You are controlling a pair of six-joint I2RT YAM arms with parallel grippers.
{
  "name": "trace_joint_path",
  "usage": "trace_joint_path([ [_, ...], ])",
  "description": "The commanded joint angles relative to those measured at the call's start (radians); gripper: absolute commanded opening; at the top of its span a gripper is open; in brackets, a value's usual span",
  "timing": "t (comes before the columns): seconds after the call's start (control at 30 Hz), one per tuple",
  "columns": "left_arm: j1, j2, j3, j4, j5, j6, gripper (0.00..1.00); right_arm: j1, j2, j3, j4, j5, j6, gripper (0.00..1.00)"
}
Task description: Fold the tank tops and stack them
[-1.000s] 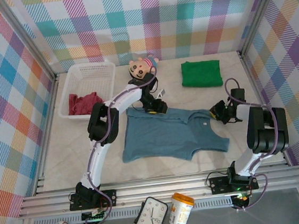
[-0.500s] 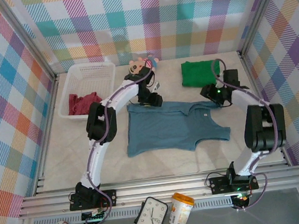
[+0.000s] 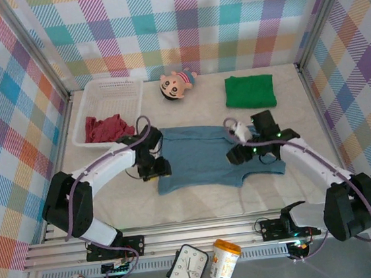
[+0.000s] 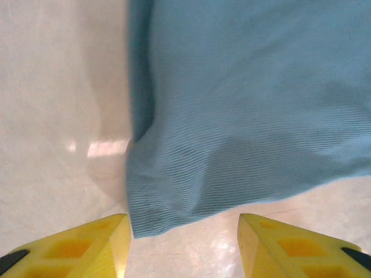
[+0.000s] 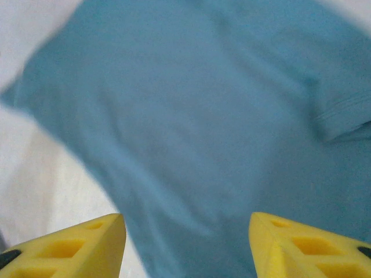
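The left fingers (image 4: 81,246) are spread wide and hold nothing. The near corner of the blue tank top (image 3: 201,160) lies between them on the worktop (image 3: 199,204), and I cannot tell if they touch it. From above, these fingers are at the top's 9 o'clock edge.

The right fingers (image 5: 69,246) are spread wide too. Blue cloth lies under them, but they pinch nothing. From above, they hang over the middle of the blue top.

The blue top lies flat in the middle of the worktop. The green tank top (image 3: 250,91) is folded at its 1 o'clock, well apart. The red tank top (image 3: 105,127) sits crumpled in the white basket (image 3: 110,82) at 10 o'clock. The doll (image 3: 176,83) lies at 12 o'clock, near the blue top's far edge but not touching it.

There is bare worktop all along the blue top's 6 o'clock edge. There is more past its 3 o'clock end.

One second ago the left arm reached up to the far edge of the top, just by the doll. Now it has swung down to the 9 o'clock side. The right fingers were at the top's far right corner and have come in over the cloth.
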Motion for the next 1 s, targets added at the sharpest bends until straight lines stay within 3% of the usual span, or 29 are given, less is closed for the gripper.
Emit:
trace_joint_path([
  [0.0,-0.006,-0.032,-0.074,0.156,0.068,-0.117,0.48,0.087,-0.057,-0.07,-0.118,0.097,-0.241,0.59],
  [0.23,-0.039,-0.013,-0.166,0.201,0.059,-0.161,0.46,0.193,-0.091,-0.176,-0.099,0.223,-0.352,0.57],
  [0.57,-0.055,0.019,-0.202,0.167,0.011,-0.133,0.39,0.288,0.064,-0.172,-0.021,0.311,-0.384,0.52],
  [0.77,-0.056,0.029,-0.195,0.117,-0.047,-0.11,0.39,0.305,0.128,-0.17,0.005,0.375,-0.372,0.45],
  [0.97,-0.062,0.069,-0.196,0.105,-0.067,-0.093,0.36,0.309,0.164,-0.161,-0.005,0.372,-0.353,0.3],
])
